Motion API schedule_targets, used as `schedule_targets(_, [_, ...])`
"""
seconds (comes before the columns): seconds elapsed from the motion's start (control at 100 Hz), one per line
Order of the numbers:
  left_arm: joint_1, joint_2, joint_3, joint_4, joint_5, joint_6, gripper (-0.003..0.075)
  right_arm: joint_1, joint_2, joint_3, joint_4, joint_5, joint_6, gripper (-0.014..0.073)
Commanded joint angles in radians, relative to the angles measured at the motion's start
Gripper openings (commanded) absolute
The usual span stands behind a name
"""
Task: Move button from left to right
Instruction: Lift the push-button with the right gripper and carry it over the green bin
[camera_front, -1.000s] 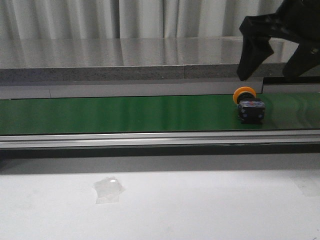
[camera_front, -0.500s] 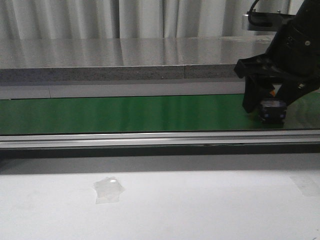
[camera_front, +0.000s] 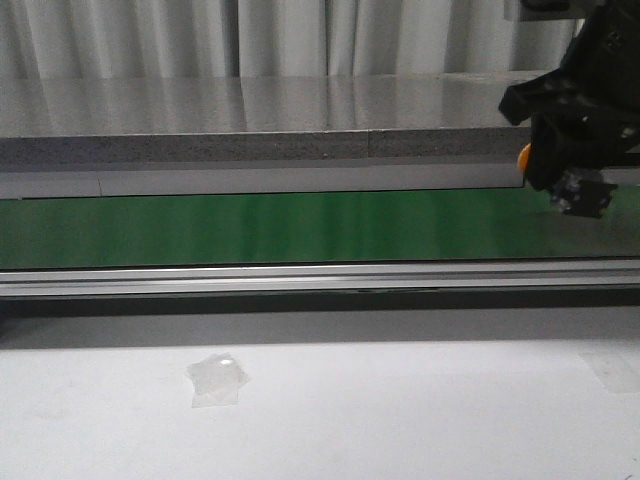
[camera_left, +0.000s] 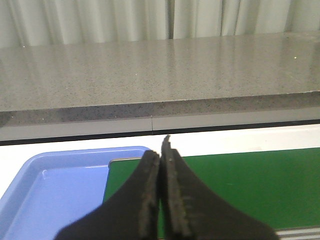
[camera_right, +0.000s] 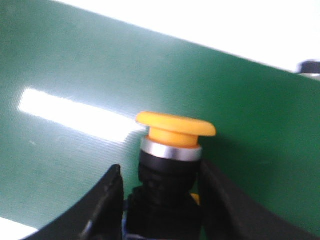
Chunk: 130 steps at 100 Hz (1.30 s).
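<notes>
The button has a yellow-orange mushroom cap (camera_right: 176, 127), a silver ring and a black body. It sits between the fingers of my right gripper (camera_right: 162, 200), which is shut on the black body. In the front view the right gripper (camera_front: 575, 190) holds it a little above the green belt (camera_front: 250, 225) at the far right; only a sliver of the orange cap (camera_front: 523, 155) and part of the body show there. My left gripper (camera_left: 160, 152) is shut and empty, held level and pointing towards the left end of the belt by a blue tray. It is out of the front view.
A blue tray (camera_left: 50, 185) lies at the belt's left end. A grey stone counter (camera_front: 250, 110) runs behind the belt and a metal rail (camera_front: 300, 277) in front of it. A clear plastic scrap (camera_front: 217, 378) lies on the white table.
My right gripper came down around the button on the belt, closed on it, and has lifted it up and to the right. The belt spot where it lay is bare.
</notes>
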<state>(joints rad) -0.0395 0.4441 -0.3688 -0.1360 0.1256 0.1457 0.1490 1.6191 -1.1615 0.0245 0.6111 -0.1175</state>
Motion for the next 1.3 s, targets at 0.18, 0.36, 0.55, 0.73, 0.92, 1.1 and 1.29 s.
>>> schedule_targets(0.18, [-0.008,0.005,-0.029,-0.009,-0.085,0.0,-0.002,-0.178,-0.077,-0.126,-0.104,0.075,-0.025,0.0204])
schedule_targets(0.36, [-0.008,0.005,-0.029,-0.009,-0.085,0.0,-0.002,-0.307,-0.077,-0.162,-0.151,0.081,-0.062,0.0204])
schedule_targets(0.55, [-0.008,0.005,-0.029,-0.009,-0.085,0.0,-0.002,-0.422,-0.058,-0.162,-0.159,0.032,-0.116,0.0204])
schedule_targets(0.73, [-0.008,0.005,-0.029,-0.009,-0.085,0.0,-0.002,-0.507,-0.024,-0.162,-0.162,-0.002,-0.137,0.0204])
schedule_targets(0.92, [-0.008,0.005,-0.029,-0.009,-0.085,0.0,-0.002,-0.551,0.039,-0.162,-0.165,-0.035,-0.137,0.0204])
schedule_targets(1.1, [-0.008,0.005,-0.029,-0.009,-0.085,0.0,-0.002,-0.552,0.111,-0.162,-0.165,-0.043,-0.137,0.0204])
schedule_targets(1.29, [-0.008,0.005,-0.029,-0.009,-0.085,0.0,-0.002,-0.552,0.166,-0.162,-0.158,-0.049,-0.137,0.0204])
